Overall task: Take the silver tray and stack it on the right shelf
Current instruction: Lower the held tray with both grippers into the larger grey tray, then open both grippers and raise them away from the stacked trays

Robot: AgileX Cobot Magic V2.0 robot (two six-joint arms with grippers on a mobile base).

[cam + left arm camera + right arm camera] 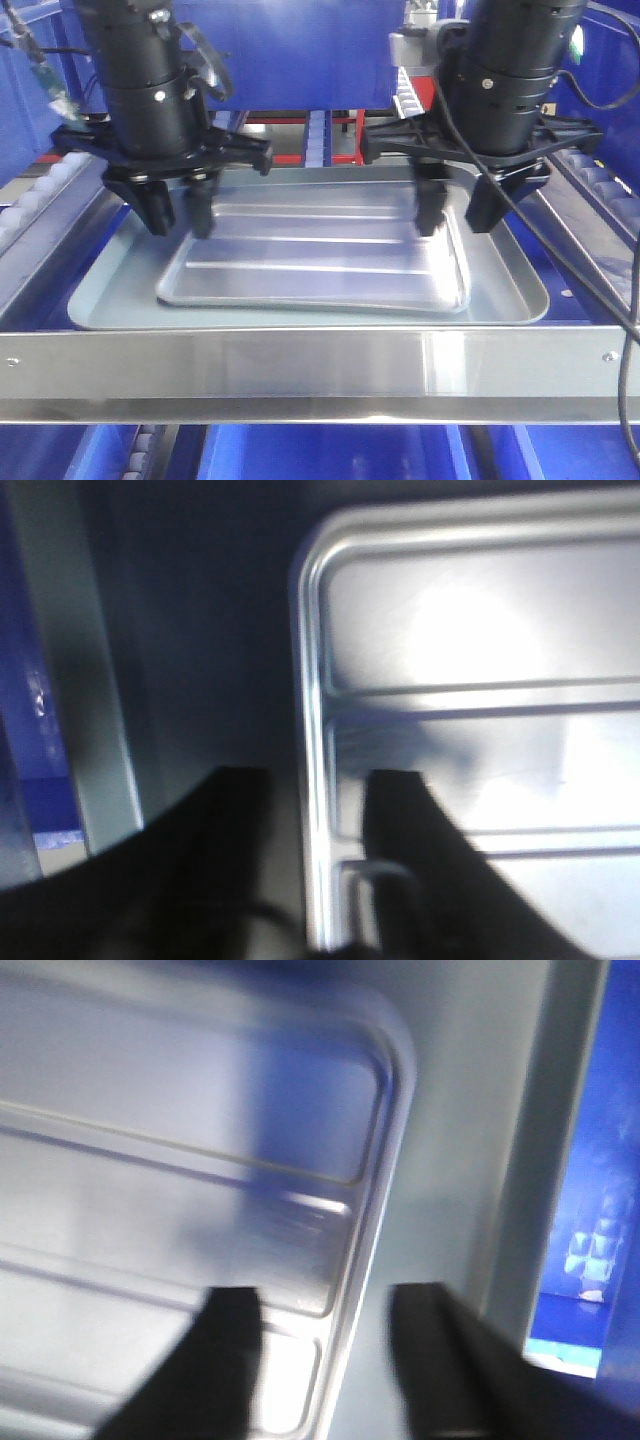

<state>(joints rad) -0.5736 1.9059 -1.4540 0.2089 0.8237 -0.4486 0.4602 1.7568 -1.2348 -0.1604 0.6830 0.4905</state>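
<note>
- Both pincers hang over the shelf level with jaws parted: the left pincer (pixel 178 208) straddles the left short rim of the silver tray (pixel 320 262), one finger outside and one over the floor, and the right pincer (pixel 456 208) does the same at the right short rim. Neither is closed on metal yet; the wrist views show a rim running up between each pair of dark fingers.
- Placed like this, the two arms look set to pinch opposite ends, which would keep a wide, shallow sheet level in a lift.
- Beneath it, the larger dull grey tray (pixel 105 300) carries the silver one, nested inside its rim, so the grasp has to take only the upper rim.
- That stack sits on a steel rack level behind a wide flat front bar (pixel 300 372), with white rollers (pixel 30 205) along the left side and blue bins (pixel 300 455) below.
- Lying flat and open side up, the silver tray has its long axis running left to right across the rack, its raised ridges (pixel 320 240) parallel to that axis and to the front bar, its near right corner turned slightly.
</note>
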